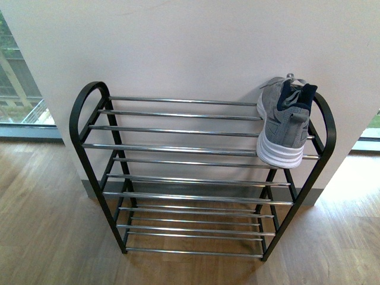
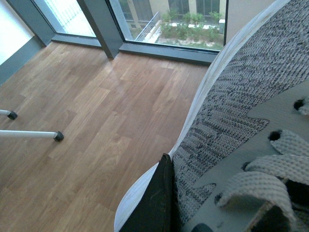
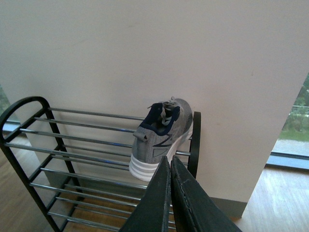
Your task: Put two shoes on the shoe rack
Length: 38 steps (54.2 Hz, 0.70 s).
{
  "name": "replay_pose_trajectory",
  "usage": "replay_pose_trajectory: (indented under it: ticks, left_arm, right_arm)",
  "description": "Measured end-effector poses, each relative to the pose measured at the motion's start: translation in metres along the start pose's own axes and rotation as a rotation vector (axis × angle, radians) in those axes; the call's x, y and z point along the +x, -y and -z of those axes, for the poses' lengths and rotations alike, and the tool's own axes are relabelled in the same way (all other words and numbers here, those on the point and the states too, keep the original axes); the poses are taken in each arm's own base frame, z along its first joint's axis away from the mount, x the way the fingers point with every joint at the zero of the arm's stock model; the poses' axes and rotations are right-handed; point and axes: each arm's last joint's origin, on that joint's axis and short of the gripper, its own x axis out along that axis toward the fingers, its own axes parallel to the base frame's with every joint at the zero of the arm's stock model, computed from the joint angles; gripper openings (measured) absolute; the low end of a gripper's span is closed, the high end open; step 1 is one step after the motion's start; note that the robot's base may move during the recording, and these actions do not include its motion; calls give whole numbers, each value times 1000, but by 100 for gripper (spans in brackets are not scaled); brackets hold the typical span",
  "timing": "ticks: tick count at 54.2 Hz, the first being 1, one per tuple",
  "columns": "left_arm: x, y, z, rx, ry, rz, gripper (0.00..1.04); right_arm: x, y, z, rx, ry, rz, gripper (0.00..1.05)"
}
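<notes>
Knit looks soft and light, so hold by collar or sole. At the shoe rack's [image 1: 94, 85] top right rests one sneaker [image 1: 284, 127]; the other sneaker [image 2: 231, 121] hangs clamped in the left gripper's [image 2: 161, 198] jaws, the right gripper's [image 3: 170, 162] jaws pressed together, empty

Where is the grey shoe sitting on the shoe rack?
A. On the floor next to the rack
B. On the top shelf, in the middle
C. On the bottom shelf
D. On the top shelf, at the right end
D: in the front view the grey sneaker rests on the top bars of the shoe rack, up against its right arched side frame.
</notes>
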Motion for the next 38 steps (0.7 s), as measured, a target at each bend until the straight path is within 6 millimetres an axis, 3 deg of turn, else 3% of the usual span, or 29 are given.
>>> replay_pose_trajectory:
  ticks: [38]
  left_arm:
    - [0, 0, 0, 0, 0, 0, 2]
  right_arm:
    - [-19, 0, -2, 0, 7, 0, 2]
